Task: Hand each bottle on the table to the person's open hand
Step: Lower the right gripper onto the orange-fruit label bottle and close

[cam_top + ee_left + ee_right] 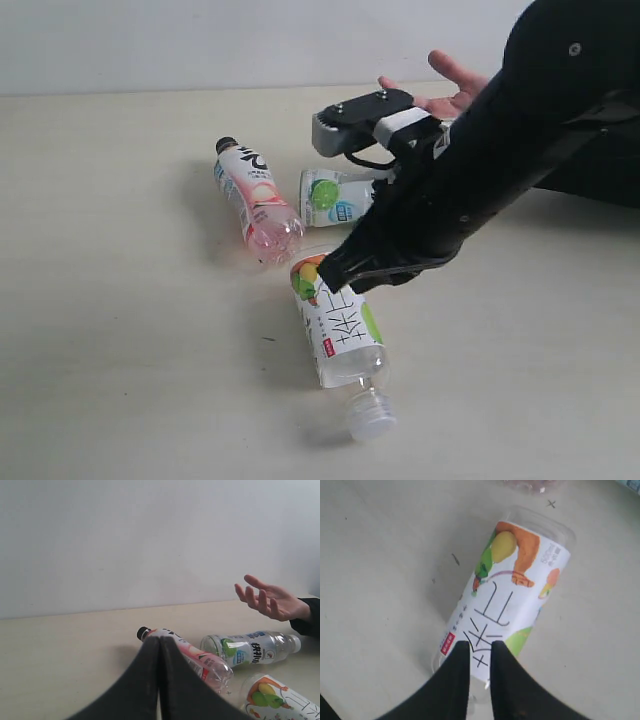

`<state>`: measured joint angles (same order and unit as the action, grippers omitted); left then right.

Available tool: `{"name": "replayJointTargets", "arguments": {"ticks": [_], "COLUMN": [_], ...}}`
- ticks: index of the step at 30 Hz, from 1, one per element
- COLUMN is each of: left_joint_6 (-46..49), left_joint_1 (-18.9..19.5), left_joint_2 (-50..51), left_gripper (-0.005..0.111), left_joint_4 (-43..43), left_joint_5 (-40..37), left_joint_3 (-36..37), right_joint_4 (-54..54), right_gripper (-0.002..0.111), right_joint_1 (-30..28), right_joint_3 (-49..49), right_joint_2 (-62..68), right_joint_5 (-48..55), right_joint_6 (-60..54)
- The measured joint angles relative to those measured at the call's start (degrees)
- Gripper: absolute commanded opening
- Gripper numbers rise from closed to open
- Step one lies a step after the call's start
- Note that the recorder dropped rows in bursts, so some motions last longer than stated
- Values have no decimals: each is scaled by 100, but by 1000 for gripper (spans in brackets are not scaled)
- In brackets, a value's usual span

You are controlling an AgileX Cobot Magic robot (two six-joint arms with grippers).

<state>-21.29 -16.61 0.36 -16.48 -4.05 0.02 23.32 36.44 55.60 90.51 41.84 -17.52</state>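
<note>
Claw [479, 649] angled over fruit bottle [512, 597]

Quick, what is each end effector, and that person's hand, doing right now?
Left end effector: closed, holding nothing.
Right end effector: slightly open over the fruit-label bottle, not gripping it.
Person's hand: open, empty.

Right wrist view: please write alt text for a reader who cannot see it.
The right gripper, jaws slightly apart, is over a clear bottle with a fruit label, which lies on its side on the pale table. Whether they touch is unclear.
</note>
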Motion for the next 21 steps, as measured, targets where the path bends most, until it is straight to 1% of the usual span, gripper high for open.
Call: {"name": "replayJointTargets", "arguments": {"ticks": [2, 4, 6, 8, 11, 13, 14, 17, 18, 21], "left_joint_6": [0, 0, 0, 0, 0, 0, 0, 0, 0, 0], "left_joint_1": [0, 0, 0, 0, 0, 0, 0, 0, 0, 0], "left_joint_2": [0, 0, 0, 0, 0, 0, 0, 0, 0, 0], "left_gripper": [0, 0, 0, 0, 0, 0, 0, 0, 0, 0], "left_joint_4": [0, 0, 0, 0, 0, 0, 0, 0, 0, 0], "left_joint_5": [0, 0, 0, 0, 0, 0, 0, 0, 0, 0], "left_joint_3": [0, 0, 0, 0, 0, 0, 0, 0, 0, 0], "right_joint_4": [224, 261, 250, 227, 104, -263, -643, -1487, -1646, -1709], "right_gripper": [18, 25, 41, 56, 66, 70, 71, 79, 79, 79], "right_joint_1": [13, 13, 13, 13, 44, 203, 365, 588, 603, 611], "right_joint_3": [67, 200, 466, 765, 1218, 1380, 1424, 1438, 1438, 1438], "right_joint_2": [102, 231, 400, 546, 753, 923, 1028, 1252, 1392, 1661], "right_joint_5": [-221, -210, 1, 240, 622, 773, 822, 880, 892, 844], "right_joint_6": [106, 187, 249, 339, 537, 814, 1079, 1806, 2065, 2218]}}
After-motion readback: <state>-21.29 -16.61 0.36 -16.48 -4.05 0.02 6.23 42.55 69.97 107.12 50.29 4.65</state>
